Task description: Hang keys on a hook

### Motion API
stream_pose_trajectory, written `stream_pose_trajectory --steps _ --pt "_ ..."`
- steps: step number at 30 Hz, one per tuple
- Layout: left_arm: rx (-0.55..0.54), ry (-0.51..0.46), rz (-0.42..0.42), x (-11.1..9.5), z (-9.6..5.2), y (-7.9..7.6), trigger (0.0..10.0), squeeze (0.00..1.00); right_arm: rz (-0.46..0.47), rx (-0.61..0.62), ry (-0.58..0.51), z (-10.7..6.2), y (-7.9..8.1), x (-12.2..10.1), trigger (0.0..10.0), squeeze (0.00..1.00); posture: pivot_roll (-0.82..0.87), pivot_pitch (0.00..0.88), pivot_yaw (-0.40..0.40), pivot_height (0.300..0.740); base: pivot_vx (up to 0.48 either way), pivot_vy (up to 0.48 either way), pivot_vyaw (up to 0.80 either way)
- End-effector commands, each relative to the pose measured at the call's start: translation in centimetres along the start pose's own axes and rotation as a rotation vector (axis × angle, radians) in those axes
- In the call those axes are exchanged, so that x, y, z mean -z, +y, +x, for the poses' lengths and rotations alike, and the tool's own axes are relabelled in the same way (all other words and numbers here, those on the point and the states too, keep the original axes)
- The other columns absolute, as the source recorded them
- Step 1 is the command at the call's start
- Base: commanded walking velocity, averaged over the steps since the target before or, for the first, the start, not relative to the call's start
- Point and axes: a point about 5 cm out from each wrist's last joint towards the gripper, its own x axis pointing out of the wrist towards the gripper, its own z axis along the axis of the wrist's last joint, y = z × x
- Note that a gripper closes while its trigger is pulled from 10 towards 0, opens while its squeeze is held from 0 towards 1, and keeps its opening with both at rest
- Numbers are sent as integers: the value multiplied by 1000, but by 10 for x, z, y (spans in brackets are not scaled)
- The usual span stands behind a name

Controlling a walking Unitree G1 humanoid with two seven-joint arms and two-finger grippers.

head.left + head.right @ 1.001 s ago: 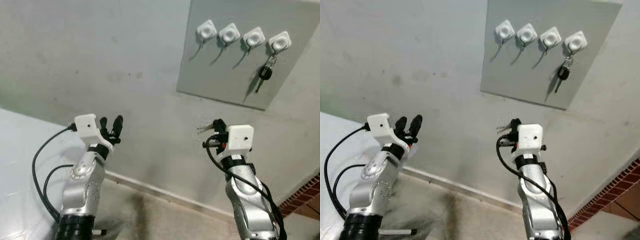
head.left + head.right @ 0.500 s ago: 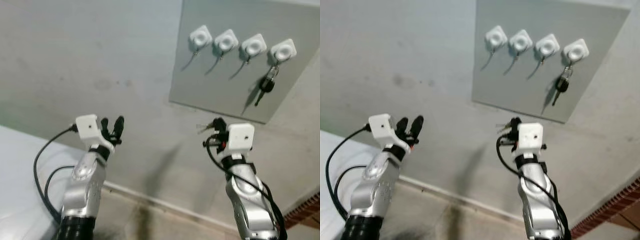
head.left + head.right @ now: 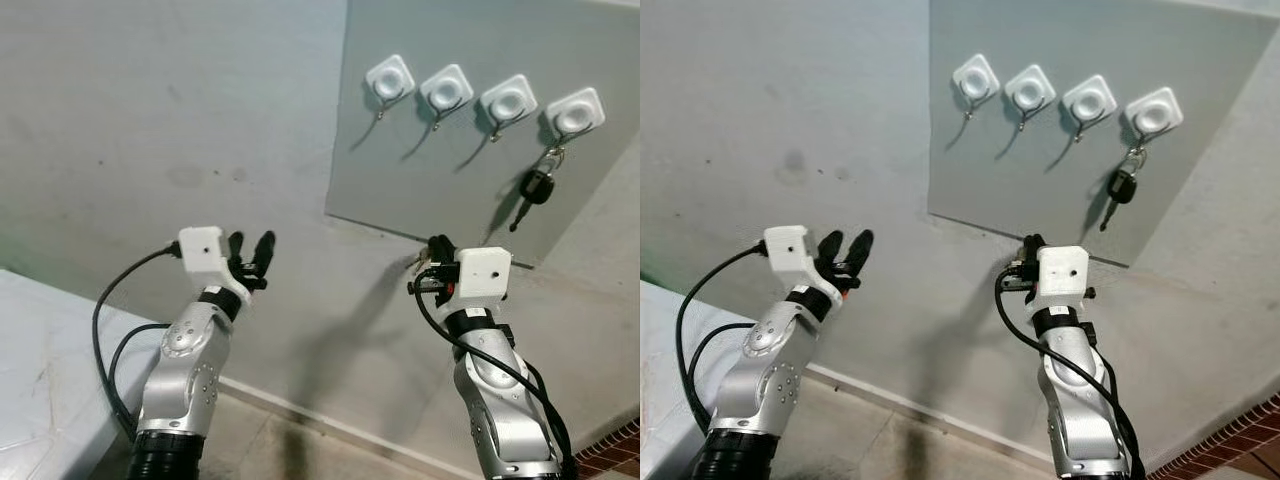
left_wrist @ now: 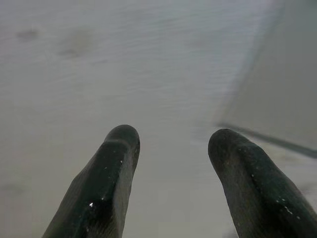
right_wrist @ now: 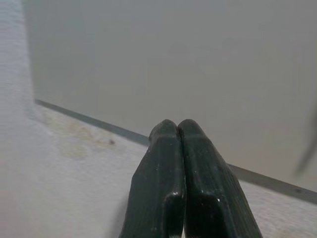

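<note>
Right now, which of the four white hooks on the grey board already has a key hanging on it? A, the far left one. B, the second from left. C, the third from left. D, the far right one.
D: the black-headed key hangs below the far right hook; the other three hooks are bare.

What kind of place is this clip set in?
Probably a home entryway or hall: a wall-mounted grey board with four white hooks, a car key hanging on one, and brick edging at the floor.
</note>
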Motion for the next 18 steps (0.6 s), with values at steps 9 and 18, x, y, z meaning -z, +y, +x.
stream_pose_trajectory --steps 9,18 --pt "183 -56 15 -23 27 -43 10000 0 20 -102 -59 15 13 -15 10000 0 78 84 -14 740 0 0 0" --pt "291 -95 34 -42 35 -64 10000 0 71 -155 -156 30 22 -38 10000 0 70 88 -3 740 0 0 0"
